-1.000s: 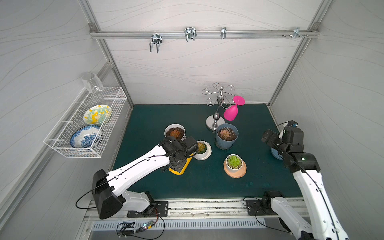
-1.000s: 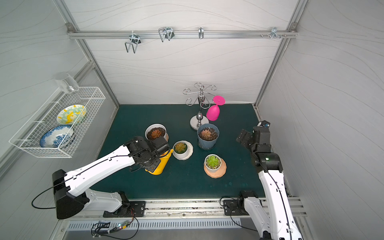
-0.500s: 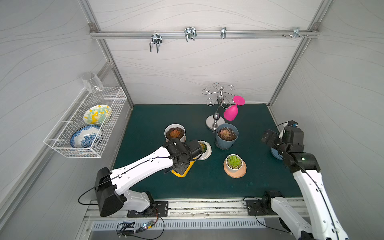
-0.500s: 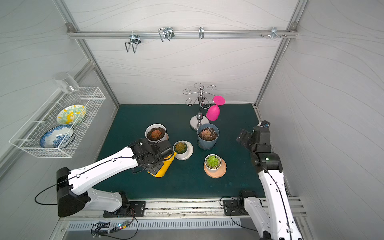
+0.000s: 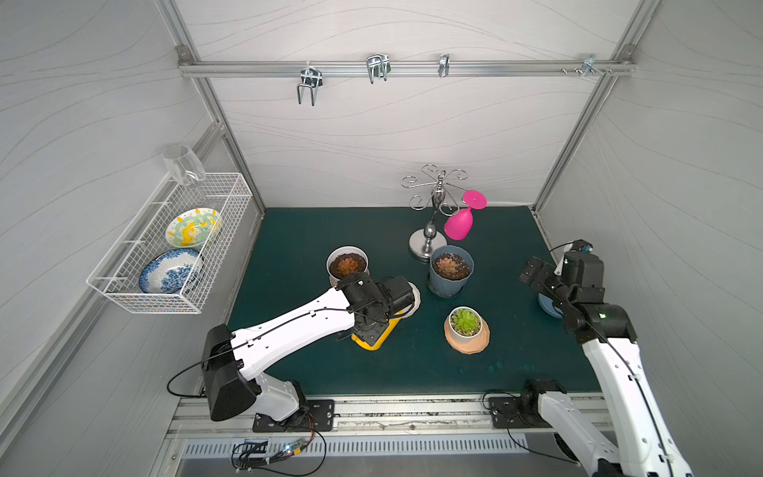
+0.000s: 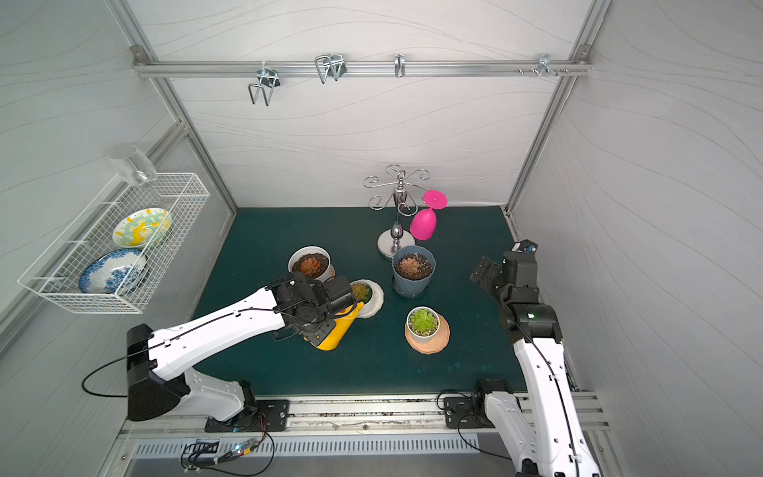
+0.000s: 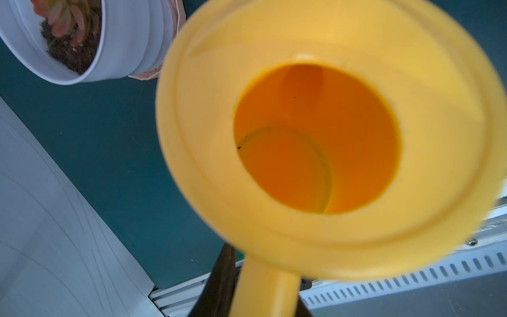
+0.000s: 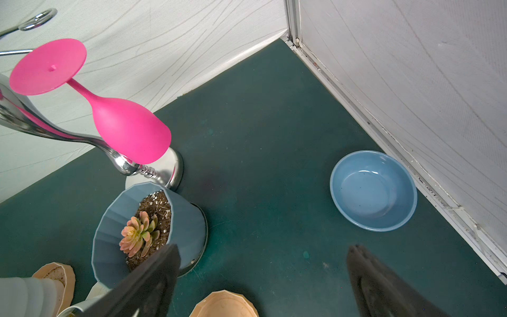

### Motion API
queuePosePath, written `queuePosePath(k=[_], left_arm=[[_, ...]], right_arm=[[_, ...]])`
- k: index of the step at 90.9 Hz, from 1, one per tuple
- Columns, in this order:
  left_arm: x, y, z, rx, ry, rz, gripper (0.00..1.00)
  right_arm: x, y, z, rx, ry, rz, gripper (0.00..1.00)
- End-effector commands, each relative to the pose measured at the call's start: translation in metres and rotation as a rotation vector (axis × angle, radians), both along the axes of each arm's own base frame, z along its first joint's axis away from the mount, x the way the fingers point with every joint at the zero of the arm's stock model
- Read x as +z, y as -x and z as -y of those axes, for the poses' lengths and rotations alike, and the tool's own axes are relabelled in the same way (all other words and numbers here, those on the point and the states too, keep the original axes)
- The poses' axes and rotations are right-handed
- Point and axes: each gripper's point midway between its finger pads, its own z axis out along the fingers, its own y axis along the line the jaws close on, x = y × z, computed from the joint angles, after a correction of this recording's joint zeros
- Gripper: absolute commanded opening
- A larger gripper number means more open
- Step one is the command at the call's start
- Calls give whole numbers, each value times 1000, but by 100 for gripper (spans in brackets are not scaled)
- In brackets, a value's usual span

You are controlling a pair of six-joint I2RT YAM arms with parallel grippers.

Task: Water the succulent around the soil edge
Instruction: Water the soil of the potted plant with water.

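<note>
My left gripper [image 6: 318, 328] is shut on the handle [image 7: 264, 291] of a yellow watering can [image 6: 340, 326], which is tilted over the mat. Its spout end reaches the near rim of a small white pot [image 6: 375, 299] holding a yellowish succulent [image 6: 361, 291]. In a top view the left wrist hides most of that pot [image 5: 416, 299]. The left wrist view looks into the can's open top [image 7: 315, 137], with dark fingers [image 7: 219, 282] either side of the handle. My right gripper [image 8: 263, 274] hangs open and empty at the right, above the mat [image 5: 534, 274].
Other succulents: white pot [image 5: 347, 264], blue pot [image 5: 451, 268], green one in a white pot on a peach saucer [image 5: 466, 328]. A chrome stand [image 5: 429, 243] holds a pink glass [image 5: 459, 225]. A blue bowl [image 8: 373, 192] sits by the right wall. A wire basket [image 5: 173, 247] of dishes hangs on the left wall.
The left arm has carried the can a little right and toward the front, and its wrist now covers more of the small white pot. The right arm has not moved.
</note>
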Motion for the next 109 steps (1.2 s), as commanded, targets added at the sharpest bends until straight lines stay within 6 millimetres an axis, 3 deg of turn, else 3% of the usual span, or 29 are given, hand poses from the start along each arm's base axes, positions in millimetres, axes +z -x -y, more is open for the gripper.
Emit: queuePosePath(k=[1, 35, 71, 86, 109], left_arm=[[25, -16, 19, -45, 55, 71, 0], [60, -51, 50, -128, 74, 139, 0], [106, -111, 81, -187, 179, 233, 0], [107, -131, 90, -241, 149, 238, 0], [89, -161, 96, -293, 36, 231, 0]], right_arm=[[4, -1, 0, 5, -2, 16, 99], [5, -1, 0, 2, -2, 18, 99], [4, 0, 5, -21, 3, 11, 99], [3, 0, 7, -32, 7, 3, 99], [0, 0, 11, -55, 10, -6, 99]])
